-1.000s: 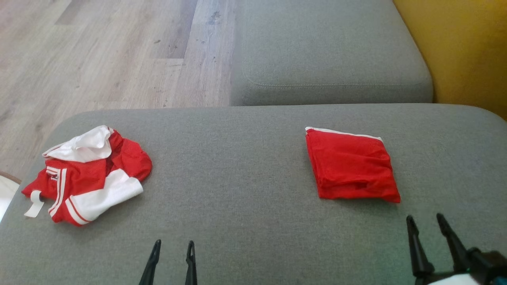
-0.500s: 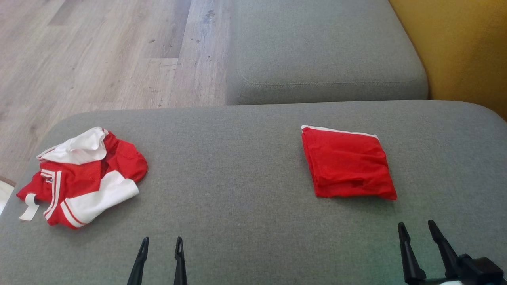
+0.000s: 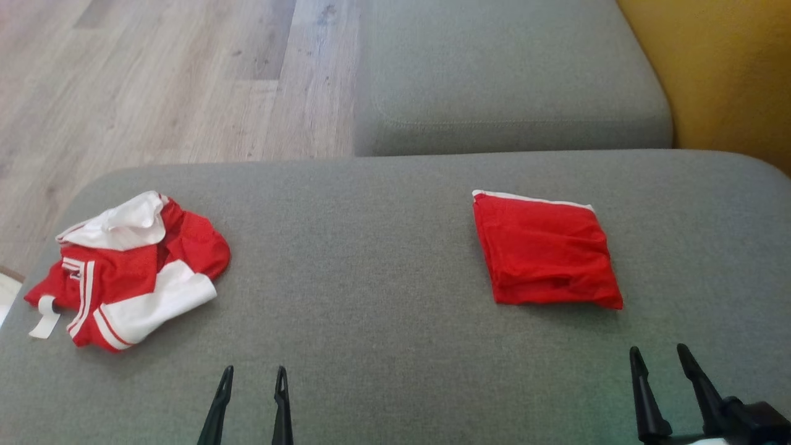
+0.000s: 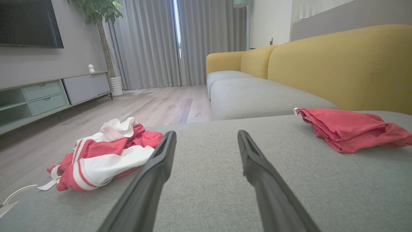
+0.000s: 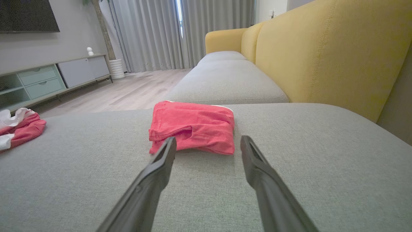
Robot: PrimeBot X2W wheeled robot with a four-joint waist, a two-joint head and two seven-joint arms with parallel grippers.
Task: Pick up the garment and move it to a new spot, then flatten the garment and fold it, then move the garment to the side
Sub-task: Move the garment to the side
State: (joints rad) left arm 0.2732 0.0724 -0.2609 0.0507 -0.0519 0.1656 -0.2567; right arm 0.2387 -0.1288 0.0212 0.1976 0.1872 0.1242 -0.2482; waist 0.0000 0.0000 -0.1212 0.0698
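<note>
A crumpled garment (image 3: 130, 272), red mesh with white panels and stripes, lies in a heap near the left end of the grey seat cushion (image 3: 371, 278), close to its far-left corner, with a white tag (image 3: 44, 318) trailing off its outer edge. Well apart from it, toward the right end of the same cushion, a folded garment (image 3: 547, 253) lies flat as a compact red rectangle with a thin white edge along its far side. The left pincer (image 3: 254, 371) hovers low over bare cushion between the two garments, nearer the crumpled one, its two dark fingers spread apart and holding nothing. The right pincer (image 3: 658, 350) hangs just in front of the folded garment, fingers likewise apart and empty, clear of the cloth. Beyond the cushion sits a second grey cushion (image 3: 507, 74), with the yellow backrest (image 3: 729, 74) along the right and pale wooden floor (image 3: 154, 80) to the left. The left wrist view takes in grey curtains (image 4: 161, 42) and a low media cabinet (image 4: 48, 96).
</note>
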